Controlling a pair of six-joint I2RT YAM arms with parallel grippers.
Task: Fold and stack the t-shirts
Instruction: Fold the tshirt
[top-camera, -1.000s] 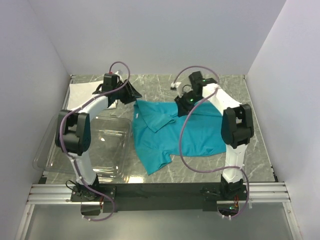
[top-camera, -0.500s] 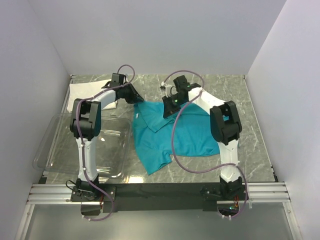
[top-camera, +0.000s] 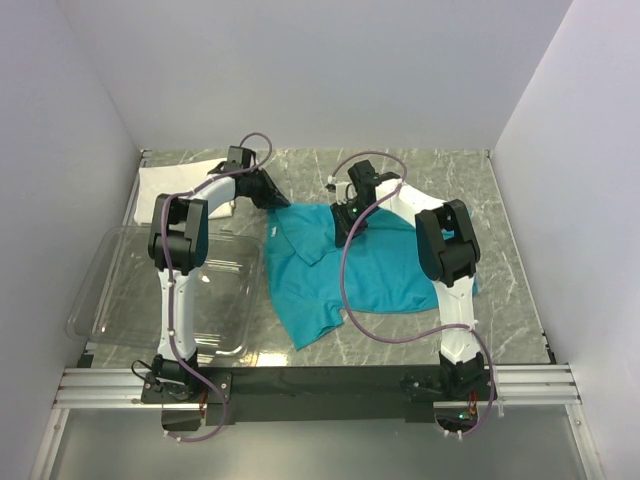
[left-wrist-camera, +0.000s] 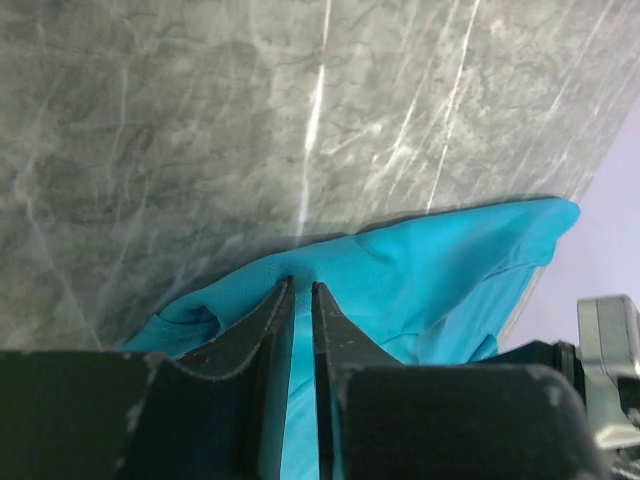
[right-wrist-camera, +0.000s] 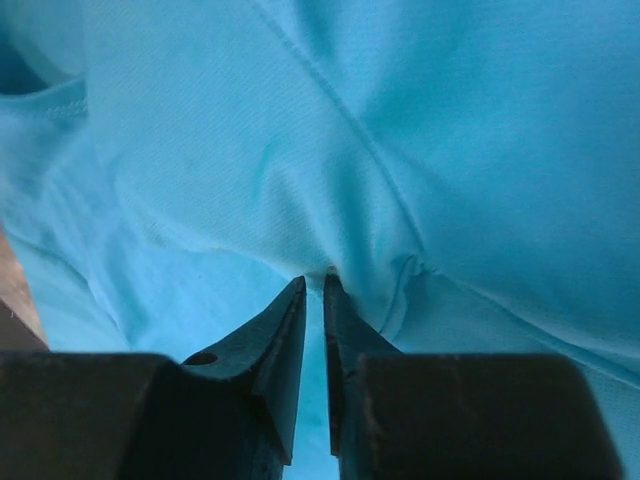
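Observation:
The teal-blue t-shirt (top-camera: 385, 270) lies spread and rumpled on the marble table, one sleeve pointing toward the near edge. My left gripper (top-camera: 273, 199) is at its far left corner; in the left wrist view the gripper (left-wrist-camera: 300, 286) is shut on a ridge of the teal cloth (left-wrist-camera: 430, 265). My right gripper (top-camera: 344, 227) presses down on the shirt's upper middle; in the right wrist view the gripper (right-wrist-camera: 314, 280) pinches a fold of the teal cloth (right-wrist-camera: 450, 150) beside a seam. The white t-shirt (top-camera: 165, 181) lies folded at the far left corner.
A clear plastic bin (top-camera: 110, 300) stands at the near left, beside the teal shirt's left edge. White walls close the table on three sides. Bare marble (top-camera: 500, 200) shows at the far right and along the near edge.
The right gripper has moved left and down onto the teal shirt. The left gripper has lowered onto the shirt's far left corner. The shirt's far edge has bunched slightly.

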